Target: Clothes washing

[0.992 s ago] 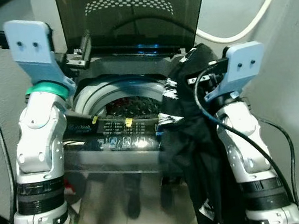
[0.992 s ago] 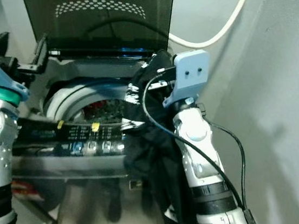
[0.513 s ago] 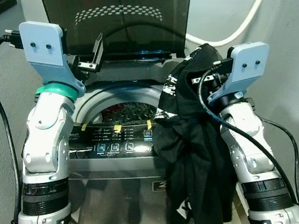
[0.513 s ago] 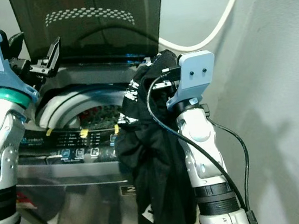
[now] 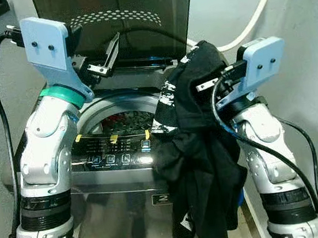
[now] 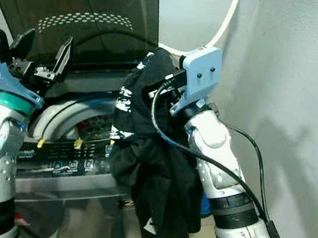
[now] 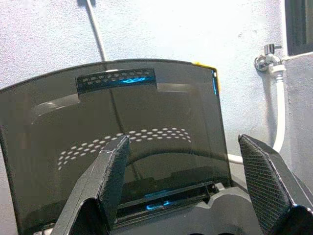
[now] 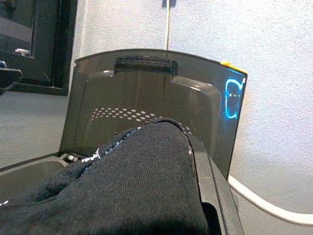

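Currently the robot faces a top-loading washing machine (image 5: 119, 176) with its dark tinted lid (image 5: 123, 16) standing upright at the far side. The drum opening (image 5: 125, 118) is exposed, with some dark and reddish laundry inside; details are too dim to tell.

Right gripper (image 5: 204, 84) is raised at the right edge of the machine, level with the base of the lid, fingers clenched on a black garment (image 5: 202, 166) with white print. The garment bunches over the fingers at the top, then hangs down past the right end of the control panel (image 5: 114, 158) and in front of the machine's near right corner, its lowest folds near the floor. It hangs outside the drum, not in it. In the right wrist view the black fabric (image 8: 127, 186) covers the fingers, with the lid behind it.

Left gripper (image 5: 102, 59) is up at the far left of the machine, in front of the lid, fingers released and spread wide, holding nothing. The left wrist view shows both fingers (image 7: 105, 183) well apart with the lid between them.

A white hose (image 5: 253, 14) runs along the grey wall on the right, from a tap (image 7: 270, 55) down behind the machine. Yellow stickers (image 5: 113, 138) sit along the far edge of the control panel, whose buttons glow blue.
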